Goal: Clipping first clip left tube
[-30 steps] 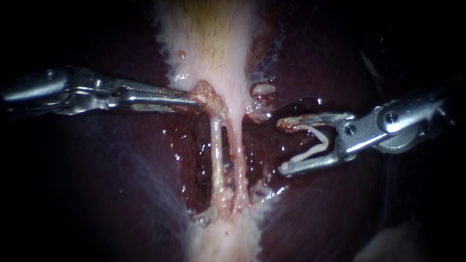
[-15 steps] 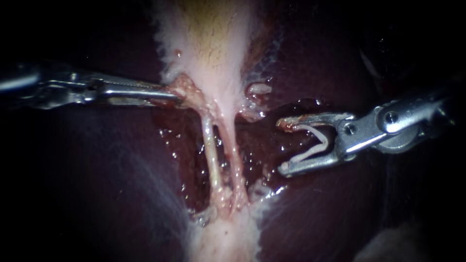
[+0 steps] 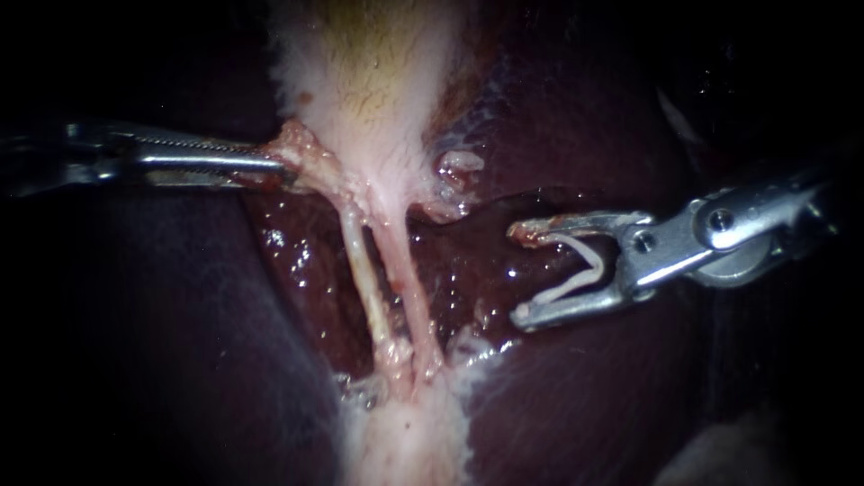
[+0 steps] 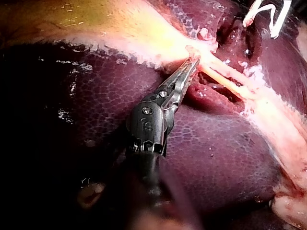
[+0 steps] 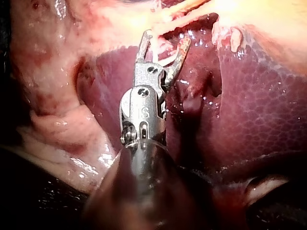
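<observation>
The left tube (image 3: 364, 270) stands taut and bare beside its neighbour, with no clip on it yet. My left instrument (image 3: 274, 169) is clamped on the gallbladder (image 3: 378, 90) at its neck. My right instrument (image 3: 517, 274) holds an open clip (image 3: 565, 288) between wide jaws, well apart from the tube. Approach, seating and closing are all left.

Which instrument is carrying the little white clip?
The right instrument, with the clip held between its jaws; the left instrument grips only pink tissue.
</observation>
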`<state>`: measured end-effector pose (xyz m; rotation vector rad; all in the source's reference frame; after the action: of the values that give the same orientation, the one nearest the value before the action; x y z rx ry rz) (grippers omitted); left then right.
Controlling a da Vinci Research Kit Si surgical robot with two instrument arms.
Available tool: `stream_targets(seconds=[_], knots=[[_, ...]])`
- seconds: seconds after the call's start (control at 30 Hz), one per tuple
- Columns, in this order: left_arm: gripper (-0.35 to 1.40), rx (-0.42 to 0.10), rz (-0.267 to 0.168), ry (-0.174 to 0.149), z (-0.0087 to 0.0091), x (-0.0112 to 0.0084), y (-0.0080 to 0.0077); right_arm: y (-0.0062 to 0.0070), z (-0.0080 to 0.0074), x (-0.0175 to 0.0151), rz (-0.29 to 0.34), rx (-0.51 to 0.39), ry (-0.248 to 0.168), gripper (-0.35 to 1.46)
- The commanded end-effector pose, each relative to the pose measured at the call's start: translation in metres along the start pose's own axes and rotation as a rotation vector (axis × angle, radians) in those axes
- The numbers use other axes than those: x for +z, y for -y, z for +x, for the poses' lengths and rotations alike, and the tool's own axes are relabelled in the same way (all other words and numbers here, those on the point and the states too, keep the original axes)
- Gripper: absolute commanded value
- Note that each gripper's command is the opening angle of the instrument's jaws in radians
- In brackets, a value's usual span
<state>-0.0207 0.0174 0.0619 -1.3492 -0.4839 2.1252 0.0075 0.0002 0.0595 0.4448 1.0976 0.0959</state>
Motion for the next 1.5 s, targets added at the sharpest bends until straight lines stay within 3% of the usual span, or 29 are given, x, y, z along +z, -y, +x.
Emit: stream_targets(seconds=[0.03, 0.37, 0.7, 1.27, 1.5], knots=[[-0.35, 0.001, 0.001, 0.0, 0.0, 0.0, 0.0, 0.0001, -0.0001, 0.0004, 0.005, 0.0, 0.0, 0.5], [-0.35, 0.001, 0.001, 0.0, 0.0, 0.0, 0.0, 0.0011, -0.001, 0.0058, 0.05, 0.022, -0.001, 0.5], [-0.35, 0.0, 0.003, 0.0, 0.0001, -0.0001, -0.0003, 0.0009, -0.0023, 0.011, 0.092, 0.105, 0.003, 0.5], [-0.35, -0.002, 0.008, 0.0, 0.0004, -0.0001, -0.0011, -0.0021, -0.0057, 0.0155, 0.071, 0.165, 0.04, 0.5], [-0.35, -0.002, 0.01, 0.0, 0.0005, 0.0, -0.0013, -0.0031, -0.0064, 0.0173, 0.063, 0.17, 0.042, 0.5]])
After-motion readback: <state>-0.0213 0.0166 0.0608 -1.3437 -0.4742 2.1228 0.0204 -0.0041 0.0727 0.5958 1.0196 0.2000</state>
